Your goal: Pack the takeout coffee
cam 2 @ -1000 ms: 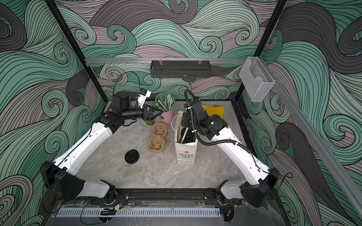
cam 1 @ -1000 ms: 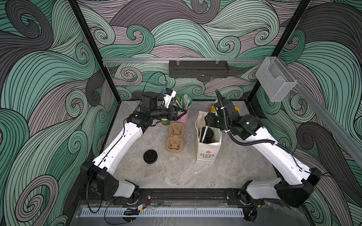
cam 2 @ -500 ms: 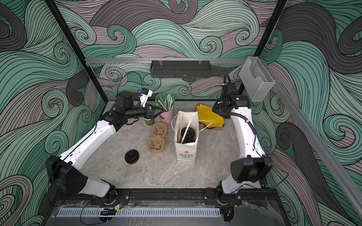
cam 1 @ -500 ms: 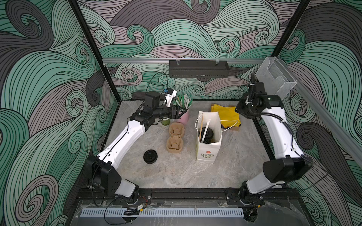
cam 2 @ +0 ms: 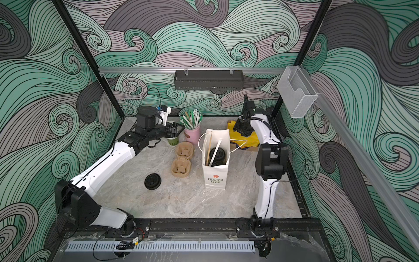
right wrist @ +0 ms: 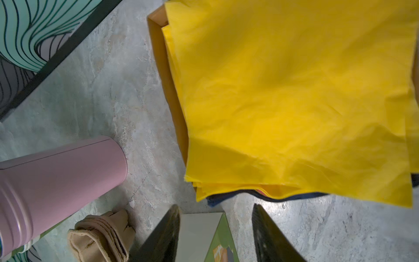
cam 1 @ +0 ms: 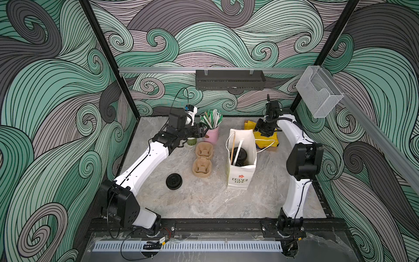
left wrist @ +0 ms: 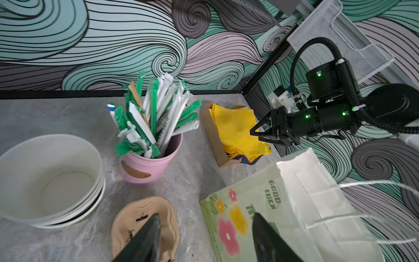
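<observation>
Overhead, the left gripper (cam 1: 204, 132) is hovering at the far left with its jaws apart and empty, near the unlidded green cup (cam 1: 191, 142) and the pink straw cup (cam 1: 213, 135). A loose black lid (cam 1: 174, 181) is lying on the table (cam 1: 204, 204), nearer and to the left. The right gripper (right wrist: 215, 207), likewise spread and empty, is hanging over the yellow napkins (cam 1: 267, 139) at the far right. A lidded cup (cam 1: 240, 156) is sitting inside the white bag (cam 1: 241, 175).

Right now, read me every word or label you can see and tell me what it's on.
"LOVE LIFE": front of the white paper bag, under a red flower.
"GOOD LUCK": the same bag's green flowered side, seen in the left wrist view.
Dark lettering on the olive-green cup: too small to read.
Print on the straw wrappers: too blurred to read.
</observation>
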`<action>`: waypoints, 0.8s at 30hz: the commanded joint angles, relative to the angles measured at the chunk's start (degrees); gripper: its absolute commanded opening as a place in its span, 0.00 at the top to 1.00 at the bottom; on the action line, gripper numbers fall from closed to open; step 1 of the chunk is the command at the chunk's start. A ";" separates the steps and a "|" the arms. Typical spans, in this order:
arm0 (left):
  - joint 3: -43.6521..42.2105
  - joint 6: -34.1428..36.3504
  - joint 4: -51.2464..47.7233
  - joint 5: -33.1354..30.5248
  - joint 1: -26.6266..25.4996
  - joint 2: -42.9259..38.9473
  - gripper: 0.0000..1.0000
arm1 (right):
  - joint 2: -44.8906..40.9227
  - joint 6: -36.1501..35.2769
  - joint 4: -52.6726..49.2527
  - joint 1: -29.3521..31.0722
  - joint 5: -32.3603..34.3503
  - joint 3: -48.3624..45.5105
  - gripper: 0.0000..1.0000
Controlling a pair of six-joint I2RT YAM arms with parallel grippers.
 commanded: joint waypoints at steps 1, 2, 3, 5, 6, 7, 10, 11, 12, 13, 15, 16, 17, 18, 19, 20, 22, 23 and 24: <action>-0.47 -2.60 0.54 -4.85 0.54 -1.20 0.34 | 5.72 -6.96 -8.48 2.42 2.97 7.66 0.44; -0.26 -2.70 0.17 -4.94 0.72 -1.15 0.34 | 7.51 -7.68 -10.03 2.80 3.64 10.05 0.44; 0.23 -2.70 -0.28 -4.88 0.80 -1.20 0.34 | 9.14 -8.18 -11.32 3.10 3.93 12.23 0.44; 1.15 -2.57 -1.09 -4.70 0.90 -0.48 0.34 | 11.81 -9.35 -13.70 3.77 3.94 15.60 0.44; 1.68 -2.48 -1.32 -4.45 1.07 -0.02 0.34 | 13.12 -10.14 -14.84 4.28 4.01 17.36 0.43; 2.00 -2.48 -1.44 -4.23 1.14 0.40 0.34 | 14.08 -10.77 -15.77 4.69 4.05 18.73 0.43; 3.01 -2.41 -1.38 -3.63 1.19 1.59 0.35 | 16.92 -12.12 -18.57 5.92 6.81 21.88 0.42; 3.33 -2.37 -1.23 -3.43 1.27 1.96 0.35 | 17.46 -12.41 -19.29 6.18 8.33 22.37 0.42; 3.61 -2.35 -1.14 -3.34 1.33 2.27 0.35 | 17.76 -12.64 -19.80 6.53 9.89 22.43 0.42; 3.75 -2.35 -1.00 -3.26 1.42 2.45 0.35 | 17.92 -12.88 -20.05 6.73 11.08 22.43 0.42; 3.85 -2.35 -0.53 -2.85 1.56 2.85 0.35 | 18.22 -13.75 -20.21 7.52 14.41 22.43 0.44; 3.92 -2.37 -0.39 -2.75 1.66 3.05 0.35 | 18.33 -14.27 -20.21 7.75 15.60 22.51 0.45; 3.93 -2.38 -0.20 -2.55 1.74 3.20 0.35 | 18.63 -14.77 -20.27 8.12 16.83 22.82 0.46; 3.93 -2.44 0.04 -2.35 1.82 3.22 0.35 | 18.92 -15.25 -20.44 8.52 17.85 23.20 0.47; 3.93 -2.43 0.22 -2.21 1.94 3.23 0.35 | 19.16 -15.56 -20.59 8.65 18.44 23.38 0.48; 3.95 -2.35 0.33 -2.11 1.94 3.33 0.36 | 19.38 -15.81 -20.89 8.92 19.08 23.61 0.49; 3.93 -2.35 0.51 -1.90 2.19 3.35 0.36 | 19.61 -15.90 -21.30 9.24 20.35 23.71 0.52; 3.97 -2.27 0.61 -1.70 2.29 3.40 0.36 | 19.62 -16.02 -21.39 9.28 20.73 23.75 0.53; 3.88 -2.26 0.60 -1.58 2.45 3.35 0.36 | 19.65 -16.20 -21.51 9.35 20.82 23.75 0.54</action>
